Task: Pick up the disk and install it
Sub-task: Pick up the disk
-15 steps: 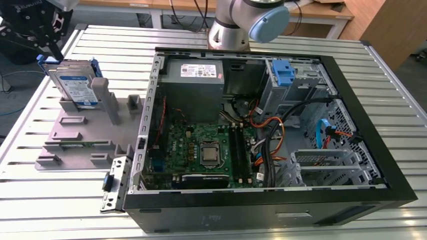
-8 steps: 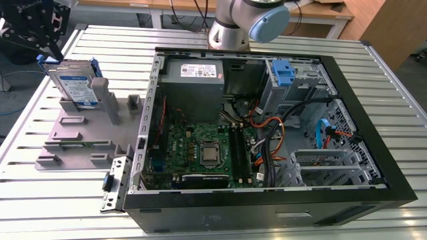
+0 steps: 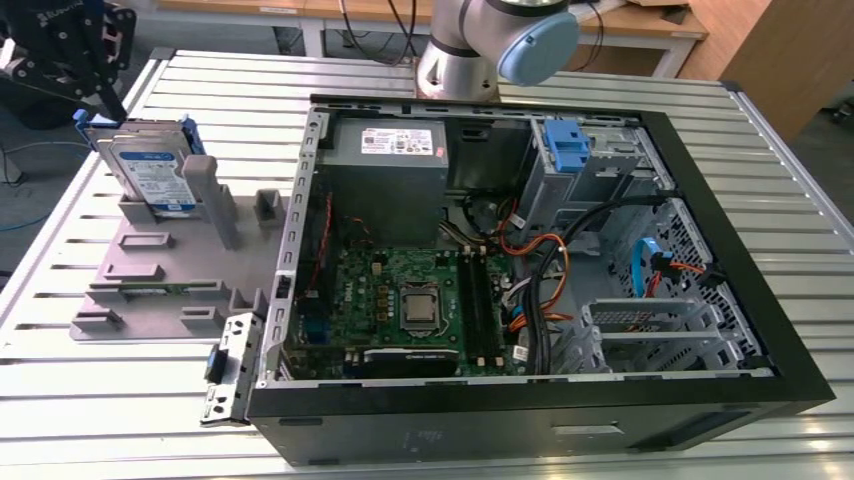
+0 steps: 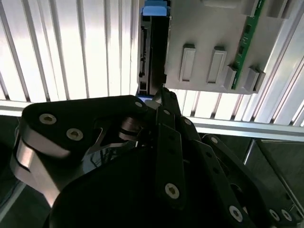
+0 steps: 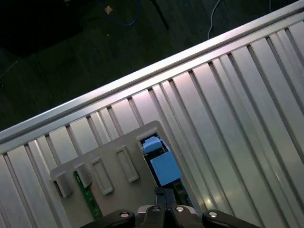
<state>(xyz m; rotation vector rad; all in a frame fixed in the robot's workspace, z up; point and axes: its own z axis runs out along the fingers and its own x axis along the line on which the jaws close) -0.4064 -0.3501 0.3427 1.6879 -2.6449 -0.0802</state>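
The disk (image 3: 151, 168) stands on edge in a grey holder (image 3: 160, 255) on the exterior view's left, label face showing and blue rails on its sides. My gripper (image 3: 110, 100) hangs just above the disk's upper far corner. In the second wrist view the disk (image 4: 153, 52) is seen edge-on, and the black fingers (image 4: 164, 102) come together right at its near end. In the first wrist view its blue rail (image 5: 163, 165) lies just beyond the gripper (image 5: 164, 192). The fingers look shut, with nothing between them.
An open computer case (image 3: 534, 240) lies on the slatted metal table (image 3: 120, 400), with a blue drive-bay latch (image 3: 567, 145), a grey power supply (image 3: 390, 150), a motherboard (image 3: 407, 300) and loose cables inside. The arm's base (image 3: 461, 60) stands behind the case. The table's edge runs close to the left of the holder.
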